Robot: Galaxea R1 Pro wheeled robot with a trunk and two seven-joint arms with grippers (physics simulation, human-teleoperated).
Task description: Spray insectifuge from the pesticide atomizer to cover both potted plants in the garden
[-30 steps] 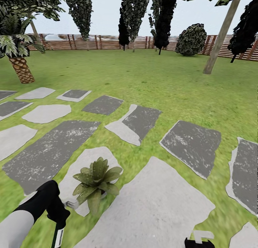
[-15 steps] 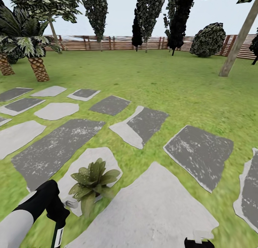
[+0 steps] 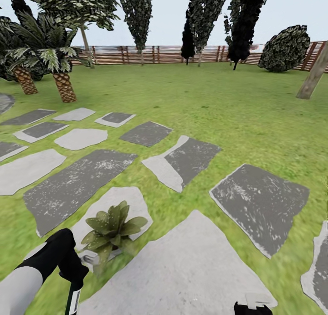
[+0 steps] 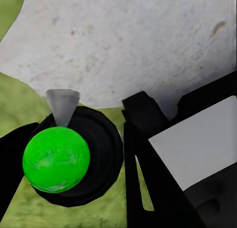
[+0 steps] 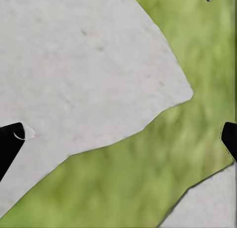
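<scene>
With the left jaws clamped on the pesticide atomizer [image 4: 57, 159] and the right jaws wide and empty, I judged spraying was in hand; a potted plant [image 3: 111, 226] stood just ahead of the left jaws, so the nozzle next needed aiming at its leaves.

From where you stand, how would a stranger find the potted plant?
Follow the stepping stones toward the camera. The potted plant stands on a pale stone beside the left arm. It is a low rosette of pointed green leaves, unlike the tall palms behind.
</scene>
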